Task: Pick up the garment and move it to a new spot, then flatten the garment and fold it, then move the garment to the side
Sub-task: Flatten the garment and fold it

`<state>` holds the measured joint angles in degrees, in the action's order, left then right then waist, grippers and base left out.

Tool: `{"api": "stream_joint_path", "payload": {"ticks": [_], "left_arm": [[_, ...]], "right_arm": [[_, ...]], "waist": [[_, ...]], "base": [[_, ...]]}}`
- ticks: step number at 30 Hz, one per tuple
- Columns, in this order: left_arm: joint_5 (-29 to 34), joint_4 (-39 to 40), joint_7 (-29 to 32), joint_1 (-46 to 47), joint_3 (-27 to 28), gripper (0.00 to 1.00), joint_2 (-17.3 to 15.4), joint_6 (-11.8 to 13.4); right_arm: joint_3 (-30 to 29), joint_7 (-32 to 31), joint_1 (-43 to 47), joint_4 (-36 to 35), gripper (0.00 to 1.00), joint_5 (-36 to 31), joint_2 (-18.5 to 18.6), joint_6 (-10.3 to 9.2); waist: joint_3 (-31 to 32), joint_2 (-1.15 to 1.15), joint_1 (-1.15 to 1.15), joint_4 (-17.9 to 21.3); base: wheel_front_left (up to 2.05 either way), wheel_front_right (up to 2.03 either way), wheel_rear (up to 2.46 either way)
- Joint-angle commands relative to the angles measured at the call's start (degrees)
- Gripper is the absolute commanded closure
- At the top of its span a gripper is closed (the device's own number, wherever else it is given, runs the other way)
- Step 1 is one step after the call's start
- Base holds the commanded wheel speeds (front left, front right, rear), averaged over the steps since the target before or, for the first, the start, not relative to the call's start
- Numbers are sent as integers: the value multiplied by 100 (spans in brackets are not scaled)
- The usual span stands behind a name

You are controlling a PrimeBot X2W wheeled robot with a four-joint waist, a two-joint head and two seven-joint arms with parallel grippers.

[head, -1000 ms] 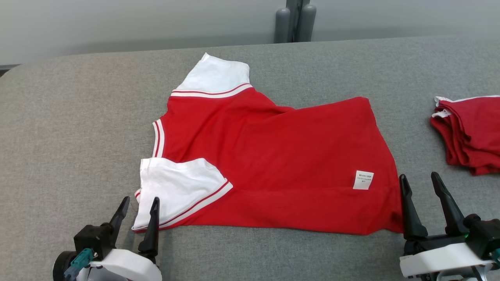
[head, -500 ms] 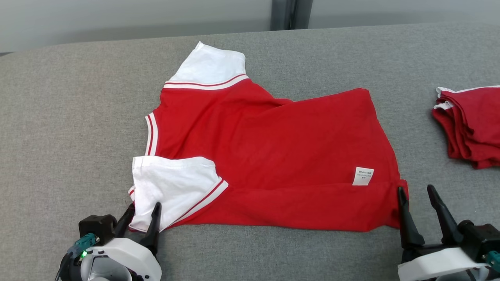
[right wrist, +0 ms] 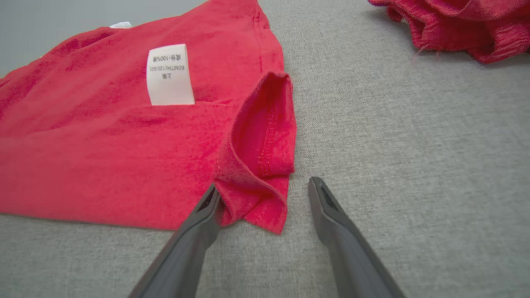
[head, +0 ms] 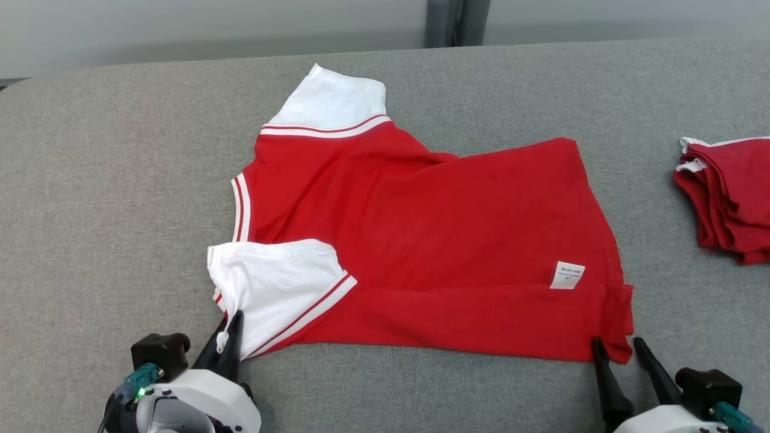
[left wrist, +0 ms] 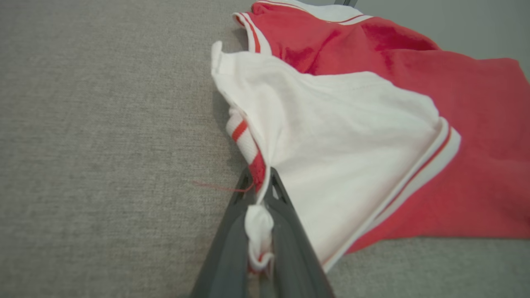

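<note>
A red garment (head: 421,240) with white sleeves lies spread on the grey table (head: 120,180), a white label (head: 568,275) near its hem. My left gripper (head: 231,322) is shut on the near white sleeve's cuff corner; in the left wrist view the bunched white cloth (left wrist: 352,145) is pinched between the fingers of the left gripper (left wrist: 260,182). At the garment's near right hem corner my right gripper (head: 618,346) is open. In the right wrist view the curled-up red corner (right wrist: 256,165) lies between the spread fingers of the right gripper (right wrist: 265,186), touching the left one.
A pile of folded red garments (head: 728,198) sits at the table's right edge, also in the right wrist view (right wrist: 455,25). A dark post (head: 457,21) stands behind the far edge. Bare grey cloth surrounds the garment on the left and front.
My left gripper has shut on the white sleeve's corner, puckering it. The right gripper has dropped lower in the view, still open at the hem corner. The camera has shifted slightly.
</note>
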<state>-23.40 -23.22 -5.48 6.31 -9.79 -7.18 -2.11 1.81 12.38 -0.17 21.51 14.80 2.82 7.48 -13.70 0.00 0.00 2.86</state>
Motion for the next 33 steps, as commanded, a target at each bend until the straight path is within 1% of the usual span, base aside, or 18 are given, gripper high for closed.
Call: {"api": "stream_joint_path", "payload": {"ticks": [1,4,5,7,12,18,21,26,33], "left_arm": [[-28,20,-27,-23,2,100,-24,18],[-36,83,-69,-59,-5,100,-34,16],[-31,98,-67,-67,-17,100,-35,11],[-34,140,-106,-81,-36,100,-39,-6],[-24,265,-150,-140,-75,100,-47,21],[-59,667,-162,-520,-64,100,-61,138],[-79,988,-82,-817,-58,100,-70,240],[-143,1524,111,-1391,-37,100,-58,461],[-260,2019,366,-2047,-46,100,-13,722]], "right_arm": [[-12,33,-109,62,0,52,23,3],[41,43,-239,346,0,147,21,3],[86,31,-279,427,45,180,19,3],[145,53,-361,546,100,242,15,3],[249,95,-420,693,100,394,62,2],[343,50,-144,432,100,550,126,3],[316,-90,92,187,100,680,223,2],[83,-407,603,-244,100,772,368,2],[-144,-826,1233,-691,100,837,340,1]], "waist": [[-3,0,0,-6],[2,0,0,-24],[5,0,0,-33],[16,0,0,-50],[70,0,0,-84],[186,0,0,-146],[254,0,0,-202],[416,0,0,-278],[564,0,0,-321]], "base": [[0,0,0],[0,0,0],[0,0,0],[0,0,0],[0,0,0],[0,0,0],[0,0,0],[0,0,0],[0,0,0]]}}
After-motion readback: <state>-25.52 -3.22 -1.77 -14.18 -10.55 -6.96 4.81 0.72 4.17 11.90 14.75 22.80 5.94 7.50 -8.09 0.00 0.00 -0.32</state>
